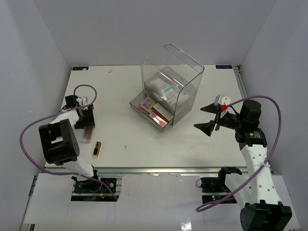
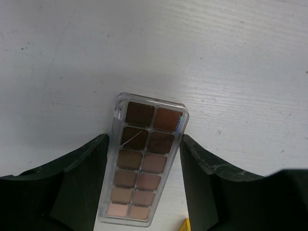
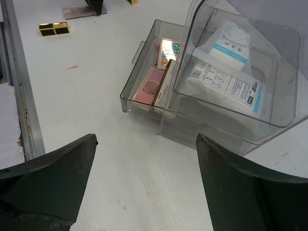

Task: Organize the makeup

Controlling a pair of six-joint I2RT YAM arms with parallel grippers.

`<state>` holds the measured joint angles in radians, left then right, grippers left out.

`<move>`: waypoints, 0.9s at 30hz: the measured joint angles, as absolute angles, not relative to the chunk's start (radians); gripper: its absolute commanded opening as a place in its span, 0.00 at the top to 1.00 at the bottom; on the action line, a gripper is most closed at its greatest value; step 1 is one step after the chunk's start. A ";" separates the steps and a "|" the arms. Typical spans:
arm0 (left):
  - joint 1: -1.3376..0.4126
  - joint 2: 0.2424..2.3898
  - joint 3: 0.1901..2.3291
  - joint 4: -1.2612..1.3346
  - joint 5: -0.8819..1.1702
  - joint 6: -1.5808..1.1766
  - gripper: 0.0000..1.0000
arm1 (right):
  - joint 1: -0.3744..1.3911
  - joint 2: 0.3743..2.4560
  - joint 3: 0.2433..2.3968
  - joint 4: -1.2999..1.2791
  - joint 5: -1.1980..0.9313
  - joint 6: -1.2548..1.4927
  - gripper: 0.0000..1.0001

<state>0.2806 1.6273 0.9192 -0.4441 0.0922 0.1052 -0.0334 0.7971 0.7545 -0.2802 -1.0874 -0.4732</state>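
Beige-brown palette (image 2: pixel 142 169) flat; gold lipstick tube (image 1: pixel 97 148) nearby; square palettes (image 3: pixel 151 86), apparently three, in drawer (image 3: pixel 129 90); sachets (image 3: pixel 226 79) above

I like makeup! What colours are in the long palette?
The palette goes from dark brown to beige; left wrist view.

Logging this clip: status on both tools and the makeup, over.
Left tool straddles long palette, grip unclear. Right tool open, empty, facing drawer box. Gold lipstick loose nearby, nothing blocking.
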 measured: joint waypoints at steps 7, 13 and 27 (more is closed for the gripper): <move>0.293 1.633 0.927 -0.443 0.114 0.080 0.52 | -0.033 0.797 0.754 -0.280 -1.087 -0.473 0.10; 0.292 1.634 0.941 -0.459 0.149 0.031 0.66 | -0.033 0.797 0.754 -0.280 -1.086 -0.473 0.10; 0.290 1.471 1.026 -0.366 0.553 -0.362 0.74 | -0.035 0.797 0.754 -0.280 -1.070 -0.474 0.10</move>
<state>0.2905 1.4705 1.0255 -0.3662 0.5525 -0.3623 -0.0351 0.7975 0.7544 -0.2802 -1.0698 -0.4739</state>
